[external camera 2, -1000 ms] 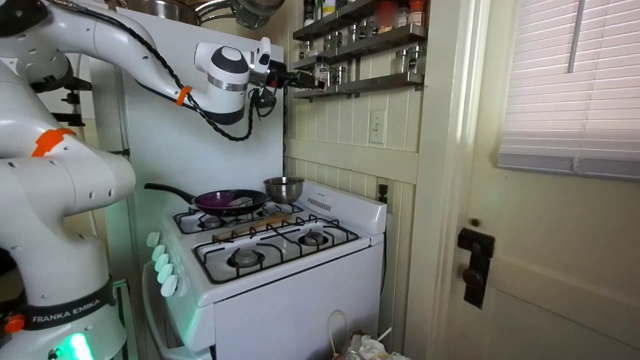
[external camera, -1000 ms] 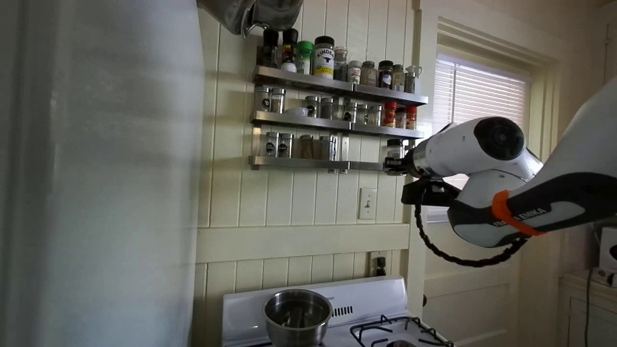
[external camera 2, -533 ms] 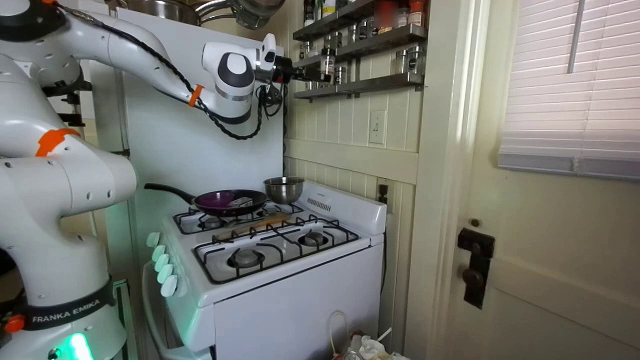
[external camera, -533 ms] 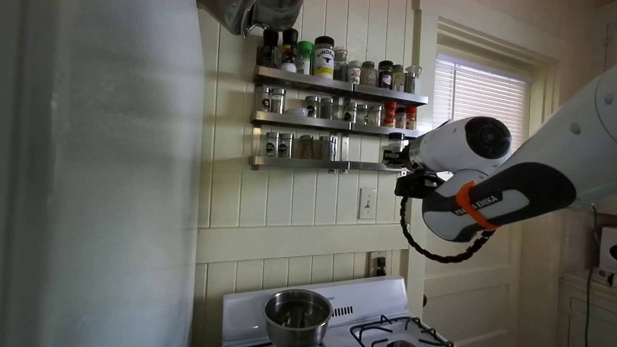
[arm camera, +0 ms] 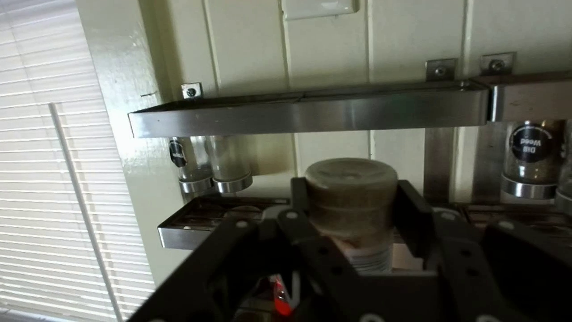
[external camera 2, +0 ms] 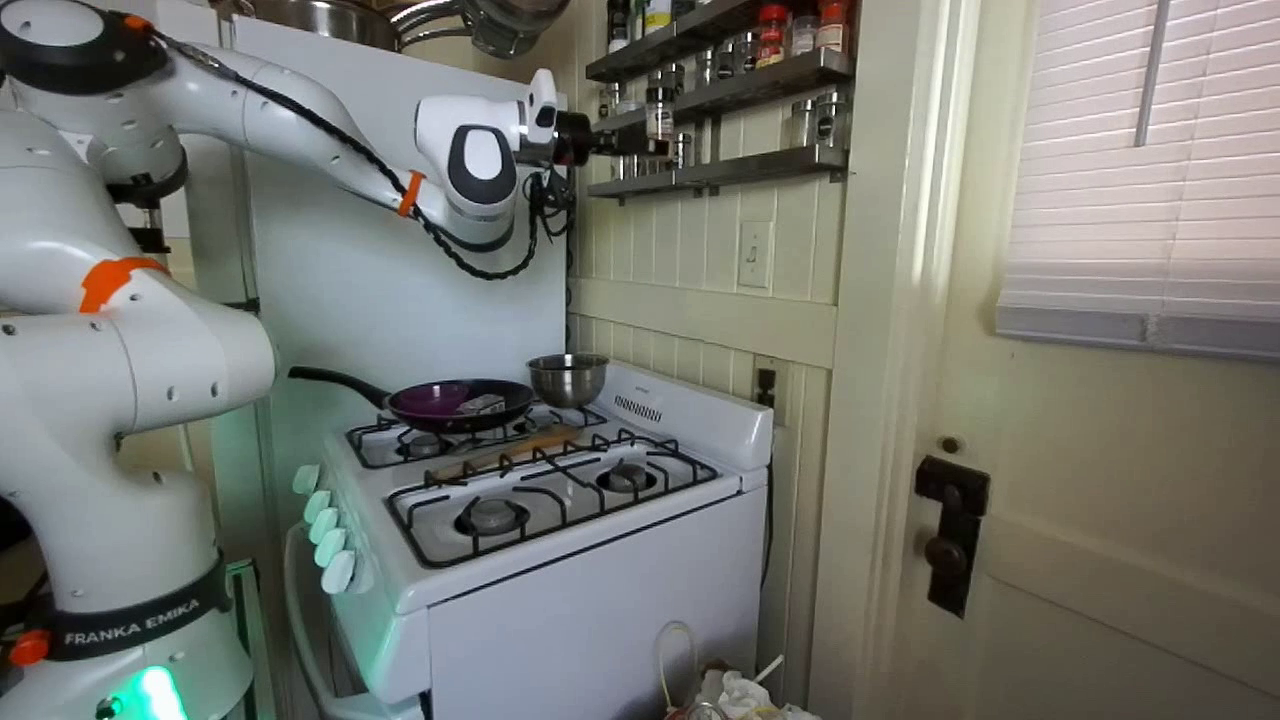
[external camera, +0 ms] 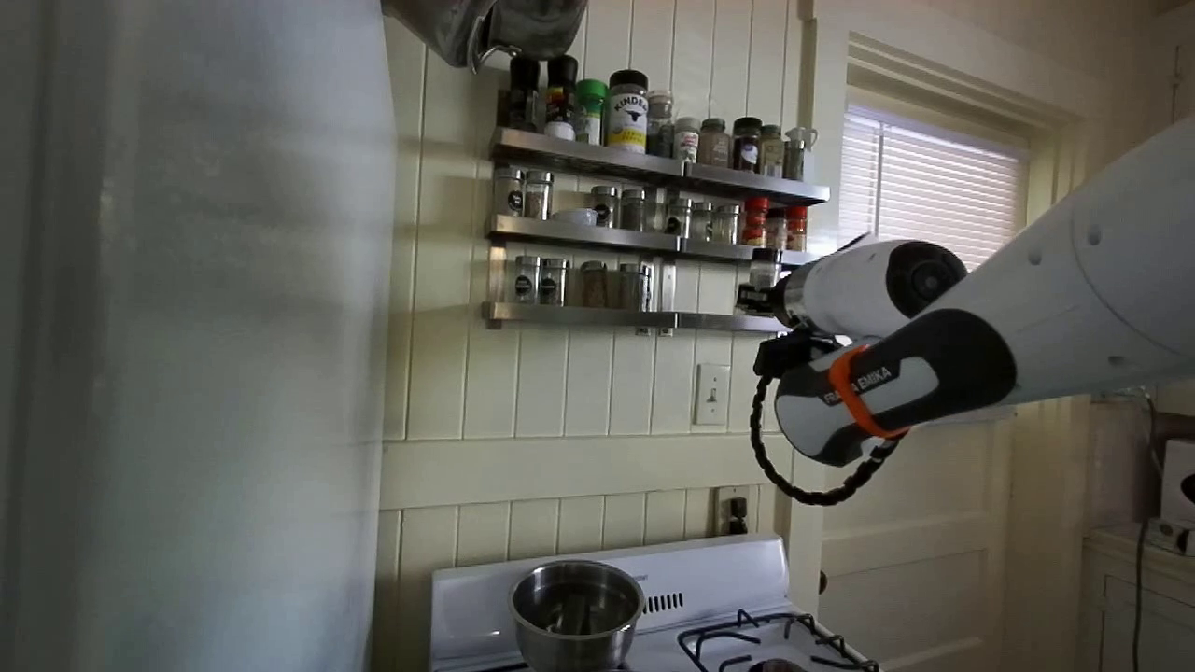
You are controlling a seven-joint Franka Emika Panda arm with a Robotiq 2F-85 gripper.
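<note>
1. Read the grip first: the gripper [arm camera: 352, 201] is pinching the jar [external camera 2: 659, 118] low on its body, one finger on each side, the base showing just past the tips.
2. Place it in space: the jar stands upright in the air beside the bottom shelf [arm camera: 308, 120]; whether it is in front of it or partly over it, I cannot tell.
3. The step in hand seems to be steering the jar close to the shelves, so move slowly and hold it plumb; a low pinch could let the top tip.
4. Mind the top: it overlaps the middle shelf [external camera: 588, 231] in both exterior views and could knock its edge.
5. Mind the base: it must clear the bottom shelf's raised front.
6. Give the two jars [arm camera: 229, 162] at the shelf's end room.
7. Loosen the pinch only over firm support.
</note>
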